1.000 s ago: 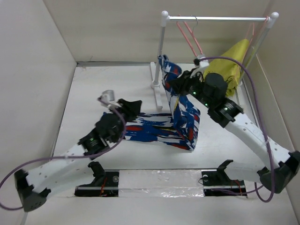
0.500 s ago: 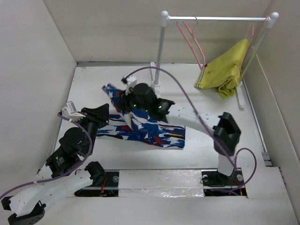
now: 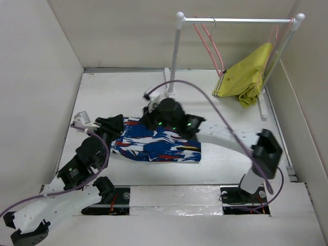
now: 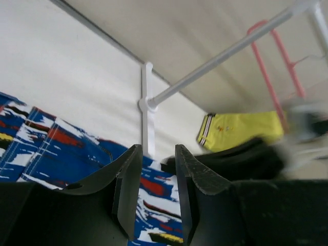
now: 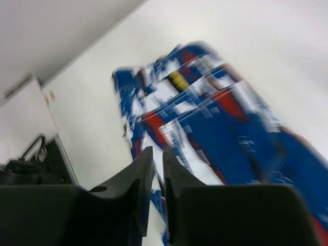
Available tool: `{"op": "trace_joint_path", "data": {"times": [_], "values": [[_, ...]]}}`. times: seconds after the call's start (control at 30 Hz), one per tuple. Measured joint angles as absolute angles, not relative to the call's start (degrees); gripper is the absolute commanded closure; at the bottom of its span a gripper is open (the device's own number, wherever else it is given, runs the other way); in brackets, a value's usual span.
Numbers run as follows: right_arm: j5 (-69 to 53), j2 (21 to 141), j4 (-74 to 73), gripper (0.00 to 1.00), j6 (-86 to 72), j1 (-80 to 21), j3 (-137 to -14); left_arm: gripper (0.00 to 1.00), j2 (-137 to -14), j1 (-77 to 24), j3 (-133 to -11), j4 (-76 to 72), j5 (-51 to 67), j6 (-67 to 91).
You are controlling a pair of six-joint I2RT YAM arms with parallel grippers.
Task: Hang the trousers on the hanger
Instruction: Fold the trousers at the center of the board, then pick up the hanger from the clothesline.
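One second earlier the trousers hung lifted and draped from the right arm up near the rack; half a second on, that arm had swung leftward and the cloth was coming down. Now the trousers (image 3: pixel 159 145) lay flat and folded on the tabletop (image 3: pixel 102 97), left of centre and well apart from the hanger (image 3: pixel 209 43), which hung bare on the rail (image 3: pixel 241 20) beside the yellow-green garment (image 3: pixel 246 77). Judged from this, the cloth had been laid out for folding or a fresh grasp, and the hanging itself was not yet begun.

The left fingers (image 4: pixel 130 174) stood somewhat apart, a clear gap between them through which the rack post and the cloth showed; nothing sat in that gap, and they hovered at the left end of the trousers. The right fingers (image 5: pixel 138 179) were almost together, only a thin slit left, poised over the upper edge of the trousers. That view was blurred, but no cloth could be seen caught in the slit.
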State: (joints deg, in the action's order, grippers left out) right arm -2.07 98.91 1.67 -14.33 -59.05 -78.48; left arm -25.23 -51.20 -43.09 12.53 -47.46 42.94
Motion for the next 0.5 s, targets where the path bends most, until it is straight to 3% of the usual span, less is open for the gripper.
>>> {"op": "trace_joint_path", "data": {"times": [0.07, 0.13, 0.17, 0.2, 0.33, 0.5], "values": [[-1.93, 90.17, 2.44, 1.0, -13.91, -54.37, -74.15, 0.72, -28.58, -51.2, -40.25, 9.1, -45.89, 43.0], [-1.39, 81.97, 2.72, 1.0, -12.91, -49.08, -71.55, 0.79, -33.93, -50.92, -37.76, 5.43, -43.48, 42.89], [-0.99, 78.5, 2.24, 1.0, -12.01, -46.41, -71.05, 0.85, -37.21, -50.89, -36.58, 3.33, -41.98, 42.89], [-0.1, 75.46, 1.72, 1.0, -11.14, -43.92, -71.02, 0.99, -40.38, -50.87, -35.64, 1.28, -40.23, 42.68], [3.29, 66.54, -0.97, 1.0, -6.83, -34.54, -72.03, 1.0, -52.86, -51.16, -34.52, -6.07, -33.45, 40.45], [5.91, 66.37, -6.24, 0.97, -1.56, -21.87, -77.52, 1.0, -61.6, -53.32, -34.52, -16.25, -28.51, 36.86]]}}
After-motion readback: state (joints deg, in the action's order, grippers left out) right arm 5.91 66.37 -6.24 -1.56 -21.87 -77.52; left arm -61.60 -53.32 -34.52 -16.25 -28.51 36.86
